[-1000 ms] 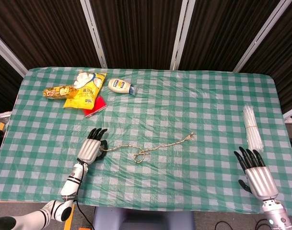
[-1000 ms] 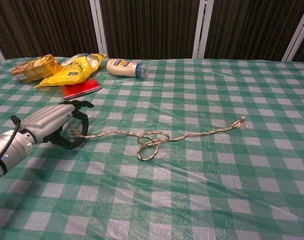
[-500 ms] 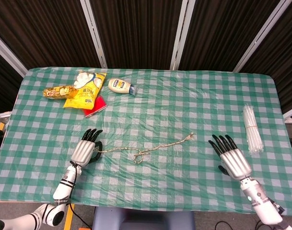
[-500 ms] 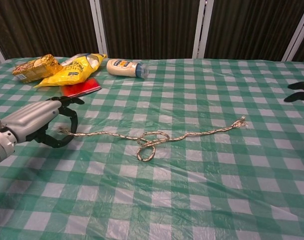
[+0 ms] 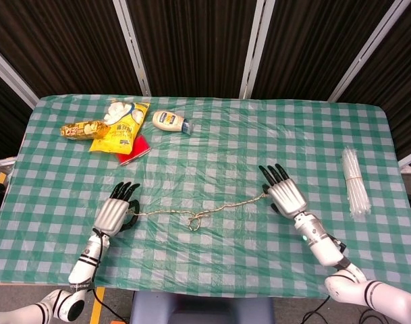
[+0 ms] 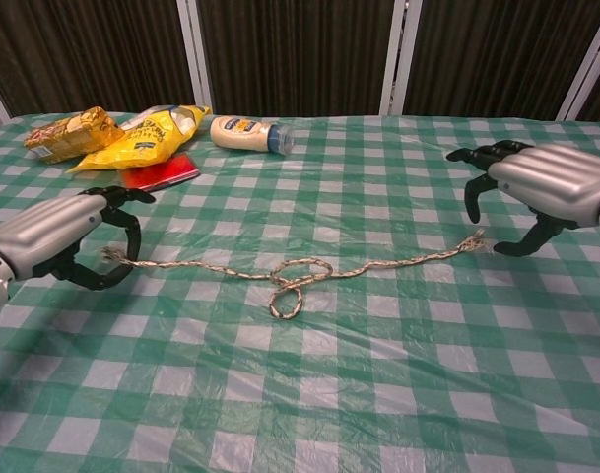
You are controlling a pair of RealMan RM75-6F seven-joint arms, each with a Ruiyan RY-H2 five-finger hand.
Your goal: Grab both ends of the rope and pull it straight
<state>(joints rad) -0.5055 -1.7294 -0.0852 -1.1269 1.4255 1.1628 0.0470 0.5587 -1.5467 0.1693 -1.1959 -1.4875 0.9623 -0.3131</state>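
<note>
Head view. The rope [image 5: 200,210] lies across the middle of the checked table [image 5: 218,145], running from lower left to upper right with a small loop near its midpoint. The left hand [image 5: 116,210] rests at the rope's left end, fingers curled around it; from above the grip itself is hidden. The right hand [image 5: 284,193] hovers over the frayed right end, fingers spread and pointing away from the robot, holding nothing. At the table's far left lie a yellow bag [image 5: 121,125], a small snack pack [image 5: 82,128], a red packet [image 5: 135,148] partly under the bag, and a bottle [image 5: 171,121] on its side. A bundle of white sticks [image 5: 354,181] lies near the right edge.

Chest view. The left hand [image 6: 55,239] pinches the rope's [image 6: 300,273] left end between thumb and curled fingers. The right hand [image 6: 536,192] is arched above the table, thumb and fingers apart, just beside the frayed end; whether it touches cannot be told. The loop lies flat on the cloth
</note>
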